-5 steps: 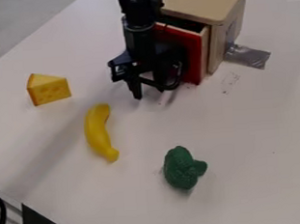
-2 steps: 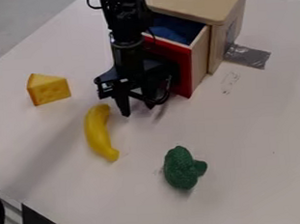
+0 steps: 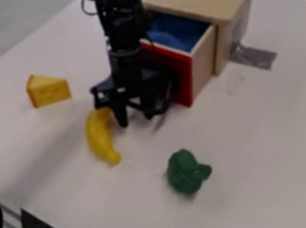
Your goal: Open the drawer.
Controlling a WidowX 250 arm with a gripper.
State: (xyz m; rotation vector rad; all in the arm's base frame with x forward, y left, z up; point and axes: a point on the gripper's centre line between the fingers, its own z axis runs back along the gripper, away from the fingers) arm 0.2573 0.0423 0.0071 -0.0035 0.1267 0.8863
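Note:
The gripper hangs down at the upper left of centre, low over the table, just in front of the drawer. Its two fingers stand apart, open. The drawer has a red front and pale wooden sides, and it is pulled partway out of the wooden cabinet. Blue shows inside it. The gripper and arm cover the left part of the red front, so any handle there is hidden, and whether they touch is unclear.
A yellow banana lies right by the gripper's left side, its top end close to it. Farther left is a cheese wedge. Green broccoli sits lower centre. Silver tape is beside the cabinet.
The gripper has moved down and left, away from the cabinet. The drawer has slid out the same way, from slightly out to well out, baring its blue inside.

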